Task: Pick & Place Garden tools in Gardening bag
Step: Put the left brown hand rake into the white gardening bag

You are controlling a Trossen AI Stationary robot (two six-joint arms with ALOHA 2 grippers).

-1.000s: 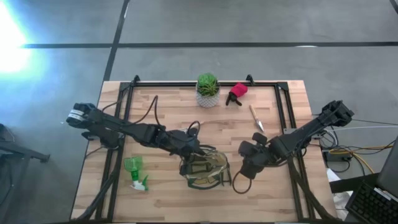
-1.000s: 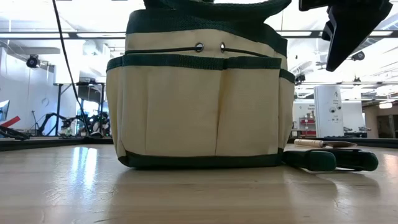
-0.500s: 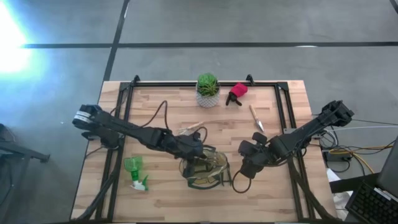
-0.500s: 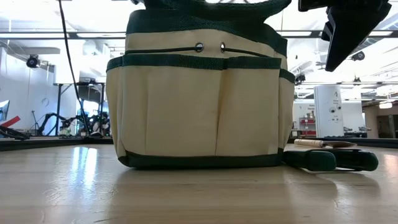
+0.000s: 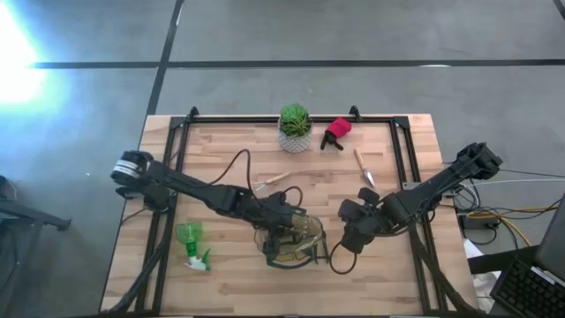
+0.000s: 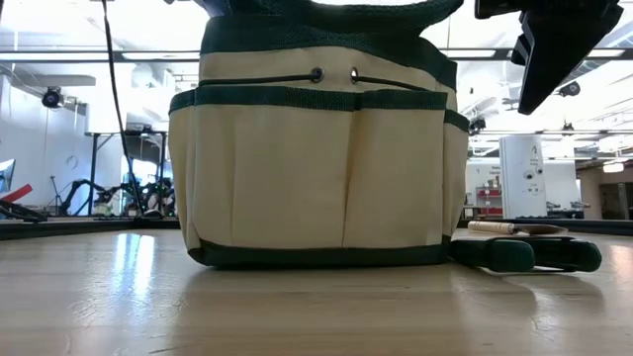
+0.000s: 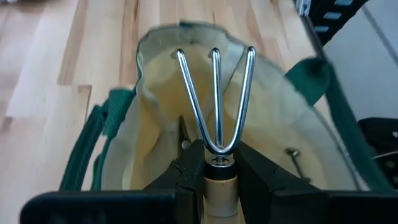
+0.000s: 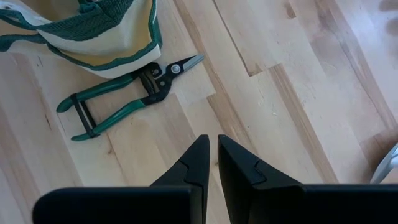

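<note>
**Fork held over the bag's mouth**

The three-tined metal fork [image 7: 215,102] sits clamped in the left gripper [image 7: 214,163], the two dark fingers [image 7: 189,171] pressed against the pale wooden collar just below the tines. The tines point down into the round mouth of the gardening bag [image 7: 155,112], whose cream lining shows around them; the fork's tips are over the opening, and whether they touch the lining cannot be told. In the high view the left gripper [image 5: 275,219] is right above the bag [image 5: 294,243], which stands near the front middle of the wooden table [image 5: 229,150].

In the low view the bag [image 6: 312,163] stands upright, cream pockets outward with dark green trim.

Just beside the bag, on its right-arm side, green-handled pruners [image 8: 124,93] lie flat on the boards, blades close to the bag's base. The right gripper [image 8: 211,158] hovers near them with its fingers drawn nearly together and nothing between them; in the high view it [image 5: 351,231] sits right of the bag.

Farther out, a green spray bottle [image 5: 192,245] lies left of the bag. A wooden-handled tool [image 5: 271,180] rests behind the bag, a trowel [image 5: 363,169] toward the right, and a red-and-black sprayer piece [image 5: 336,132] sits beside the potted plant [image 5: 295,127] at the back edge.
</note>
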